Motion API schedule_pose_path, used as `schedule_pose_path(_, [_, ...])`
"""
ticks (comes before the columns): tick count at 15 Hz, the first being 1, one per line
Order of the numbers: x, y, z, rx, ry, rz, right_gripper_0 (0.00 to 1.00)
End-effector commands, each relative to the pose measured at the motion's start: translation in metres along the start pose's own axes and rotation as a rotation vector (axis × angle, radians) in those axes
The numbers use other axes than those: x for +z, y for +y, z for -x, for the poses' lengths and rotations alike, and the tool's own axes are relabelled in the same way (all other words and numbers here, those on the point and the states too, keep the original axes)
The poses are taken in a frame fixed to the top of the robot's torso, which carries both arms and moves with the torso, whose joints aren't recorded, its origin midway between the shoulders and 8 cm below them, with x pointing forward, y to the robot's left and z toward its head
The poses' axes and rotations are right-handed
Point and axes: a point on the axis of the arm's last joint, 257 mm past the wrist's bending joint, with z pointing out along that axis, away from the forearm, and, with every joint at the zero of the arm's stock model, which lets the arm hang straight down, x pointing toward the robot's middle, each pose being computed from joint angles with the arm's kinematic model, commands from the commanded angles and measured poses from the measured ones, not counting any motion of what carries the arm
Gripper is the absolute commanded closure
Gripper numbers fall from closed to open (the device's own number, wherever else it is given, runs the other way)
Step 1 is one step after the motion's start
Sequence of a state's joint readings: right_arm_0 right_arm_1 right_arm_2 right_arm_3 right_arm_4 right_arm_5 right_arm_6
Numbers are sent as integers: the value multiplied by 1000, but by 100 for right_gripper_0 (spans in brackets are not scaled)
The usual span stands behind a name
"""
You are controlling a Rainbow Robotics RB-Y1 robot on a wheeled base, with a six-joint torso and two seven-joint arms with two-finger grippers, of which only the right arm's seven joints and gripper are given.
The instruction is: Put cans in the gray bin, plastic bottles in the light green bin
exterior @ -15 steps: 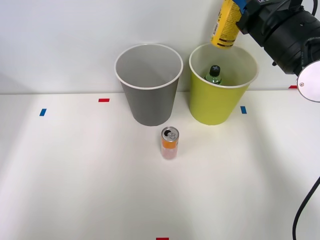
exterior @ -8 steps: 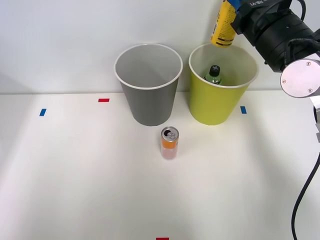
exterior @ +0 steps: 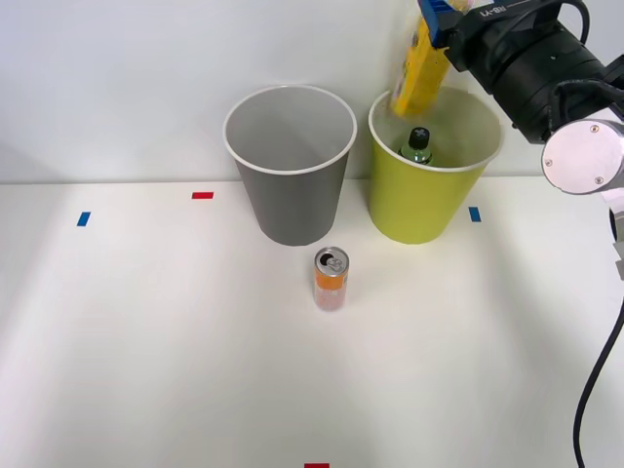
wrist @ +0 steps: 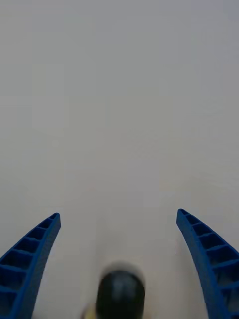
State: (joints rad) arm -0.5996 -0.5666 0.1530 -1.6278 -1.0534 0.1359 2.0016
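The yellow-labelled plastic bottle [exterior: 419, 73] is blurred and tilted just over the back rim of the light green bin [exterior: 419, 210], free of my right gripper [exterior: 441, 12], which is open above it. In the right wrist view the blue fingers [wrist: 30, 259] stand wide apart, with the gripper [wrist: 117, 214] facing the white wall and the bottle's black cap [wrist: 120, 291] blurred low between them. A smaller green bottle [exterior: 416, 146] with a black cap stands inside the light green bin. The gray bin [exterior: 292, 205] sits to its left. The orange can [exterior: 331, 278] stands upright on the table in front of both bins.
Small tape marks lie on the white table: red [exterior: 202, 195], blue [exterior: 83, 218], blue [exterior: 475, 214] and red [exterior: 316, 465] at the front edge. A black cable [exterior: 585, 409] hangs at the right side. A white wall rises close behind the bins.
The gripper has let go of the yellow bottle, which now drops and tilts toward the light green bin. The arm shifted slightly left and down over that bin.
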Motion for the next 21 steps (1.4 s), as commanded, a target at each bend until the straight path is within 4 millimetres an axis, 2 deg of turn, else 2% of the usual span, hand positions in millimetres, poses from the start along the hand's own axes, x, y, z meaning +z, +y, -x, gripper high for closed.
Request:
schedule_pose_path(1, [0,0,4,-6,-19,-7,10])
schedule_pose_path(6, [-2,3,12,-7,-43,-4,10])
schedule_pose_path(9, [-26,18,20,-17,-71,18,10])
schedule_pose_path(12, [-64,32,25,-65,-94,36,10])
schedule_pose_path(15, [-102,39,16,-52,-96,20,10])
schedule_pose_path(19, [-170,32,-14,-1,-68,-72,10])
schedule_pose_path(20, [-195,31,-27,17,-37,-100,10])
schedule_pose_path(21, [-211,31,-35,30,-15,-119,10])
